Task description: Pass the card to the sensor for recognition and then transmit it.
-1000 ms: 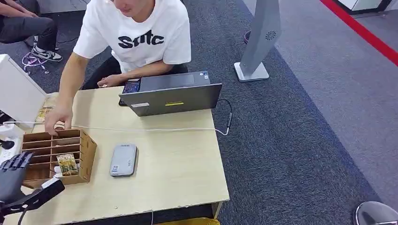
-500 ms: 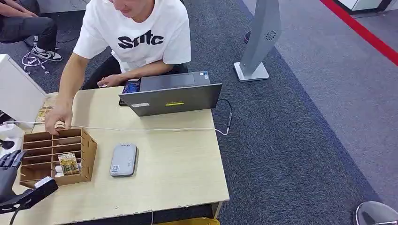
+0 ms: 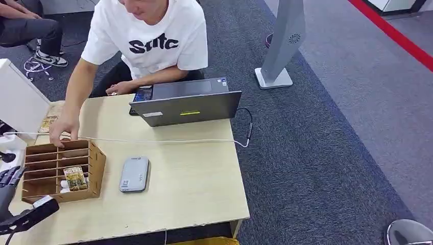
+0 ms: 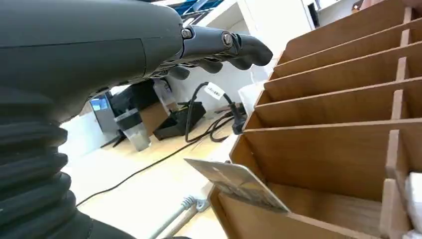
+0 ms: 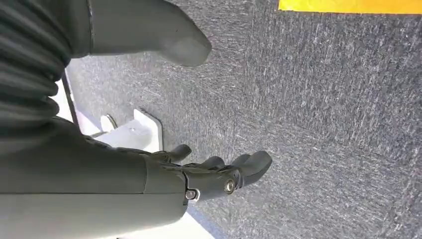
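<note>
Hovering just beside the wooden rack (image 3: pixel 64 171), left hand (image 3: pixel 11 184) released, holding nothing. Card (image 3: pixel 74 178) stands in rack's near compartment; sensor (image 3: pixel 135 174) beside rack. Right hand (image 5: pixel 219 174) released, over carpet.

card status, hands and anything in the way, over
Left hand open beside the wooden rack, holding nothing. Right hand open over carpet. Card in the rack. Person's hand at the rack's far side.

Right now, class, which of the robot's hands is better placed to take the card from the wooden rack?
Left. The left hand is open beside the wooden rack holding the card; the right hand hangs over carpet.
</note>
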